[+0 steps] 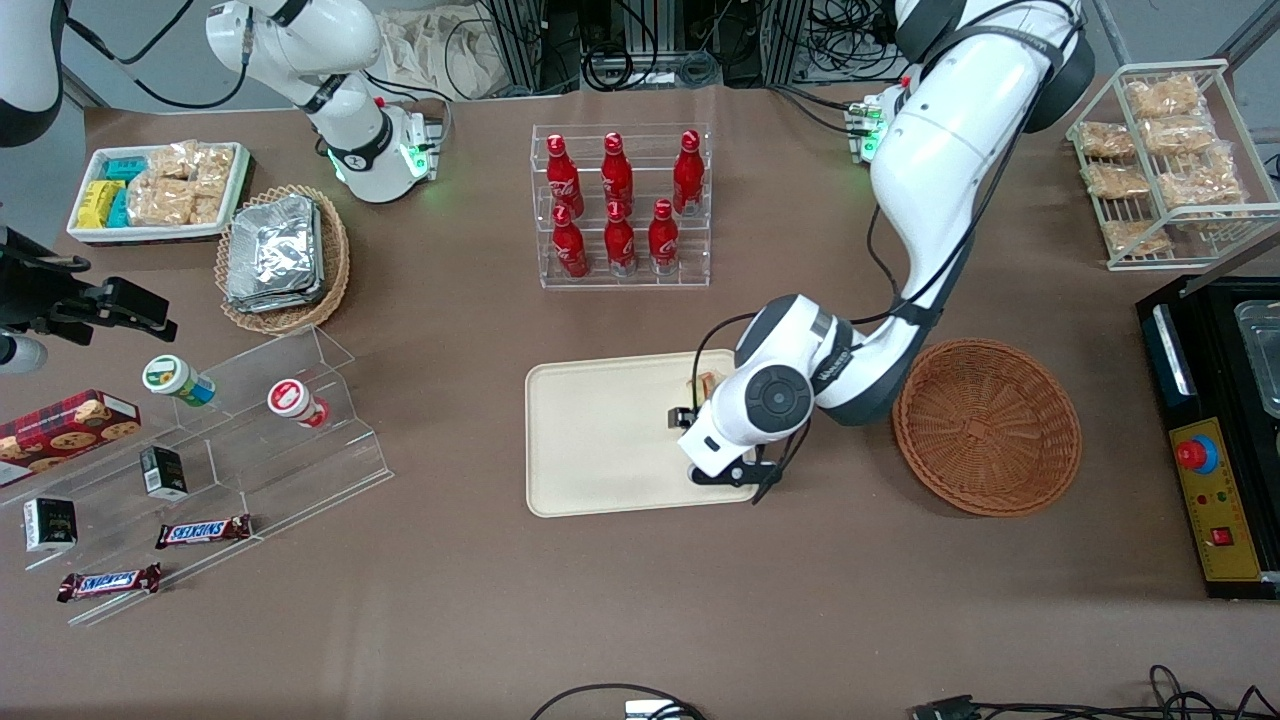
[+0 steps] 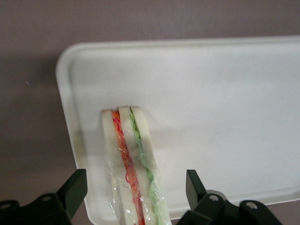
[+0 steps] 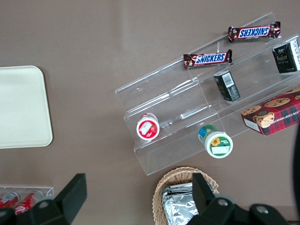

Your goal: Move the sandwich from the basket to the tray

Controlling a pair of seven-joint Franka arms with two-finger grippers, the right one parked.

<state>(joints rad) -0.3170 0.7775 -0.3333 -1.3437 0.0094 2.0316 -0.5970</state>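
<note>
The sandwich (image 2: 132, 159), a clear-wrapped white wedge with red and green filling stripes, lies on the cream tray (image 2: 225, 108) near one of its corners. My left gripper (image 2: 136, 190) is just above it, open, one finger on each side of the wedge with a gap to each. In the front view only a bit of the sandwich (image 1: 707, 383) shows past the gripper (image 1: 692, 408), over the end of the tray (image 1: 590, 440) nearest the basket. The round reddish-brown wicker basket (image 1: 986, 426) stands beside the tray, toward the working arm's end, with nothing in it.
A clear rack of red bottles (image 1: 620, 205) stands farther from the front camera than the tray. A black control box (image 1: 1215, 430) sits beside the basket. An acrylic stepped shelf (image 1: 250, 430) with snacks and an oval basket of foil packets (image 1: 283, 258) lie toward the parked arm's end.
</note>
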